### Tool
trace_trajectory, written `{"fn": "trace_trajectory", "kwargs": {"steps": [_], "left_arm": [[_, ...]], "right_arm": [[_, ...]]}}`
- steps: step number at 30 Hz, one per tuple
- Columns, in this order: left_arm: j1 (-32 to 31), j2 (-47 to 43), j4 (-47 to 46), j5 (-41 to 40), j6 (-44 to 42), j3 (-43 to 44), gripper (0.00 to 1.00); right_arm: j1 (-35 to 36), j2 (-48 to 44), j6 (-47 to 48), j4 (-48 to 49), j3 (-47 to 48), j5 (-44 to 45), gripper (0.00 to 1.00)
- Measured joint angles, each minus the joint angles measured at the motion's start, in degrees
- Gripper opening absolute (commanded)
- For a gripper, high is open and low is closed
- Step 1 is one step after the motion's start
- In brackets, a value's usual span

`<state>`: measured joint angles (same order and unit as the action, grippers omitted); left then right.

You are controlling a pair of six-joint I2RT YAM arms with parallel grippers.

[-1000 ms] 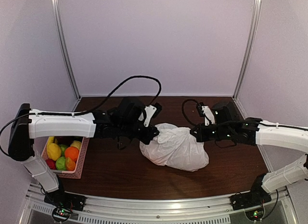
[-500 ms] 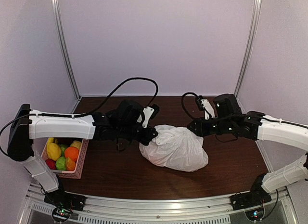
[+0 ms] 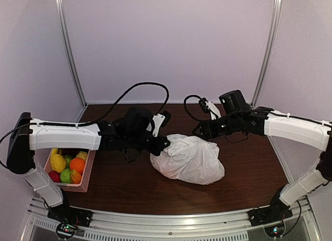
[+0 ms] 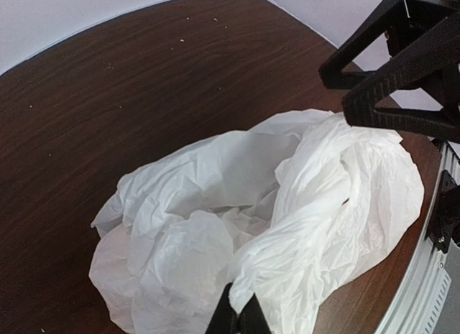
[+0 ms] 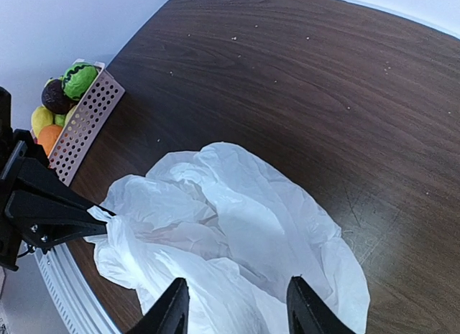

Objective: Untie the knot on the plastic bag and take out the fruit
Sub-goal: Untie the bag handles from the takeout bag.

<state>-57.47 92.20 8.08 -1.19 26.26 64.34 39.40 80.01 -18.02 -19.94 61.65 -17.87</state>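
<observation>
My left gripper (image 3: 167, 142) still pinches the bag (image 3: 189, 160) at its left edge, jaws closed. My right gripper (image 3: 199, 132) has let go of the bag's right side and swung over its far edge, jaws apart and holding nothing. I judge a regrasp comes next. The bag lies crumpled and slumped in the middle of the table (image 3: 244, 184); I cannot make out the knot.

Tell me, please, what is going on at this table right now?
A white plastic bag lies on the table. The left gripper is shut on a fold at the bag's edge; the right gripper hangs over it, jaws open, holding nothing. A pink basket of fruit sits at the left.
</observation>
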Motion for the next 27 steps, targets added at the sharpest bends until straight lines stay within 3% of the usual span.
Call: {"fn": "trace_trajectory", "kwargs": {"steps": [8,14,21,27], "left_arm": [[0.00,-0.02,-0.28,0.11,0.28,-0.11,0.00],[0.00,-0.09,-0.28,0.42,0.44,-0.11,0.00],[0.00,-0.09,-0.22,0.59,0.50,-0.11,0.00],[0.00,-0.28,0.00,0.57,0.98,-0.11,0.00]], "right_arm": [[-0.33,4.37,2.05,-0.42,2.93,-7.08,0.50],[-0.33,7.37,2.80,-0.37,3.02,-10.36,0.45],[-0.35,8.22,2.45,0.72,3.02,-12.57,0.15],[-0.55,8.11,1.29,1.84,2.89,-13.18,0.00]]}}
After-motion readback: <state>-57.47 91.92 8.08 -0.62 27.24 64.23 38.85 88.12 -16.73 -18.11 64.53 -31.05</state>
